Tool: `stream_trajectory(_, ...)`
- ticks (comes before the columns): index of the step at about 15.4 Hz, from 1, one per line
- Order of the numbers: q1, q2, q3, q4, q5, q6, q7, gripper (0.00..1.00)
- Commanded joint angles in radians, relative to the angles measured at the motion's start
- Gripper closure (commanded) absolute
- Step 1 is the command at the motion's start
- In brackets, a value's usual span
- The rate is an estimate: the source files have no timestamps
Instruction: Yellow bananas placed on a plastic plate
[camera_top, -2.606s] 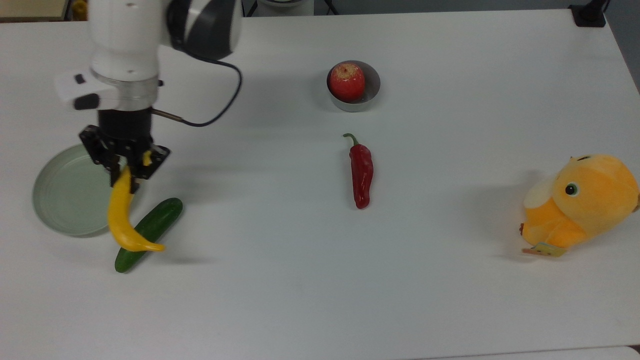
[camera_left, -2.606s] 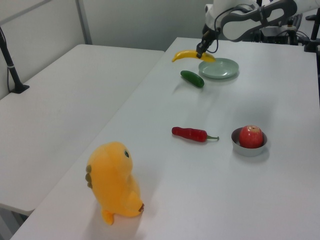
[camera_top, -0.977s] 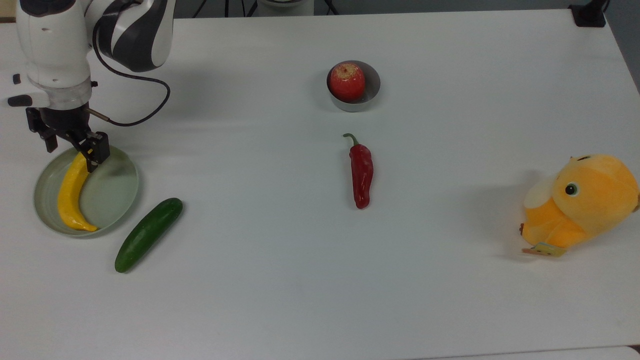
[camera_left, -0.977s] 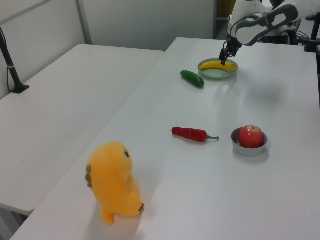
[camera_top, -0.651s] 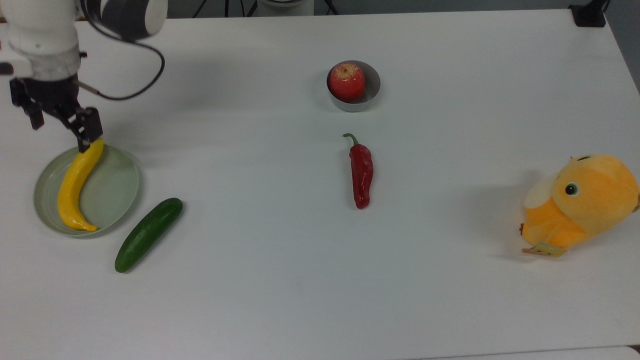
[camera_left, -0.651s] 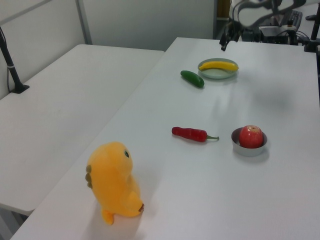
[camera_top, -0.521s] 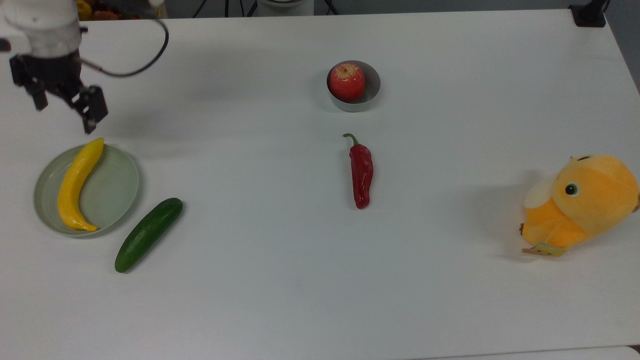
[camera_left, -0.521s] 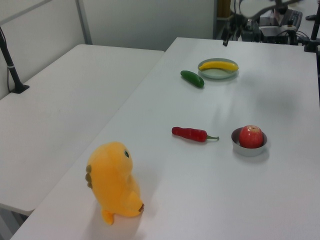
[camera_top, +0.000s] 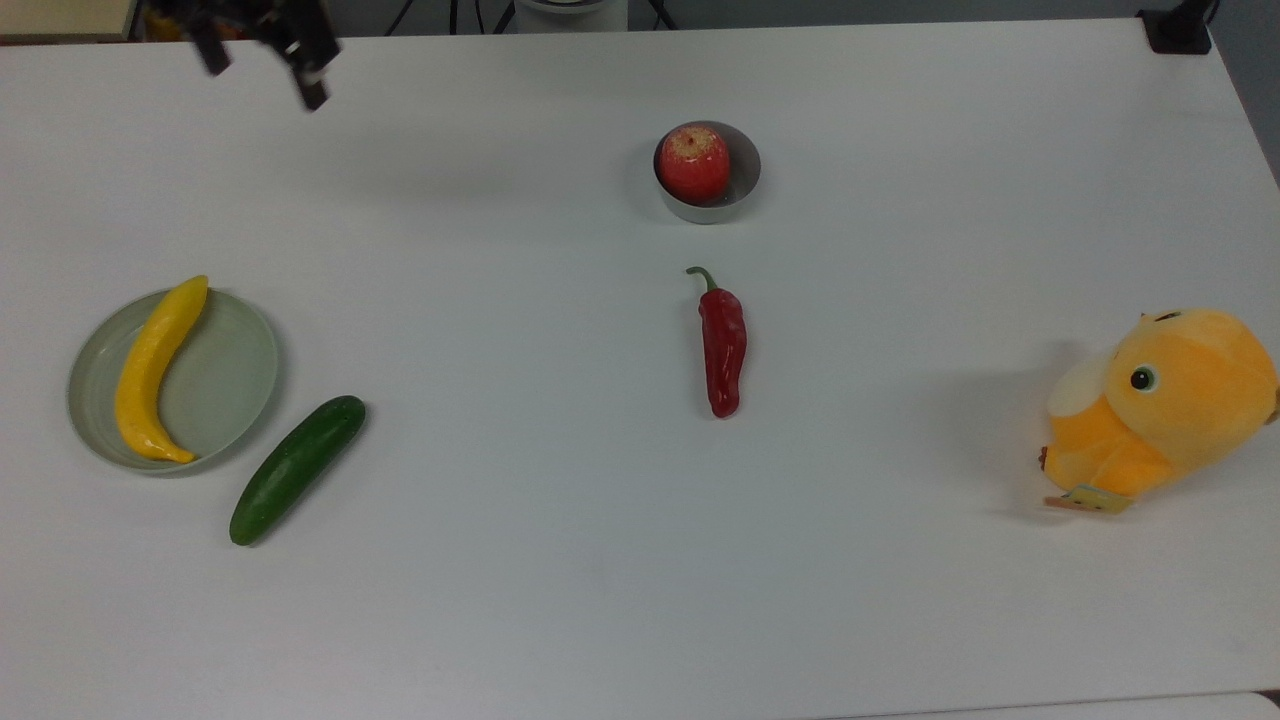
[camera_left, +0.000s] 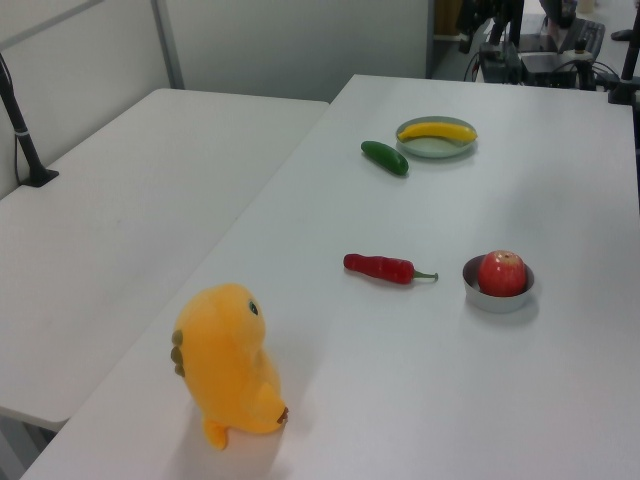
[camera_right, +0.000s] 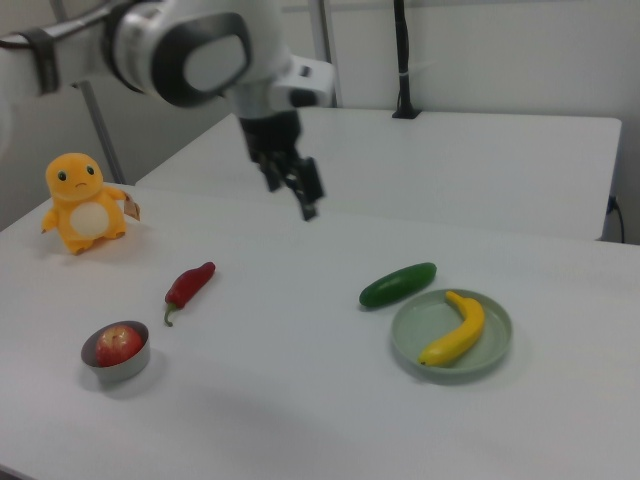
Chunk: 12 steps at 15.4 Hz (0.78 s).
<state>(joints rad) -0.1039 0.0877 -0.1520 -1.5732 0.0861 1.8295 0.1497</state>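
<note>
The yellow banana (camera_top: 150, 370) lies curved along the left side of the pale green plastic plate (camera_top: 225, 375), its upper end resting on the rim. It shows on the plate (camera_right: 415, 335) in the right view as the banana (camera_right: 455, 330), and in the left view as the banana (camera_left: 438, 131) on the plate (camera_left: 432, 149). My gripper (camera_top: 262, 70) hangs open at the top view's upper left, high above the table and well away from the plate. In the right view the gripper (camera_right: 290, 195) holds nothing.
A dark green cucumber (camera_top: 297, 468) lies just right of the plate. A red chili pepper (camera_top: 722, 345) sits mid-table, with a red apple (camera_top: 693, 162) in a small metal bowl (camera_top: 747, 187) behind it. An orange plush toy (camera_top: 1165, 405) stands at the top view's right edge.
My gripper let go of the banana, which stays on the plate. It then lifted and moved off toward the top view's upper edge and a little to the right.
</note>
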Motion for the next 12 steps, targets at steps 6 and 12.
stream_trajectory(6, 0.168, -0.092, 0.097, -0.044, 0.021, -0.182, 0.065, 0.00)
stream_trajectory(12, 0.181, -0.080, 0.095, -0.047, 0.020, -0.126, -0.139, 0.00)
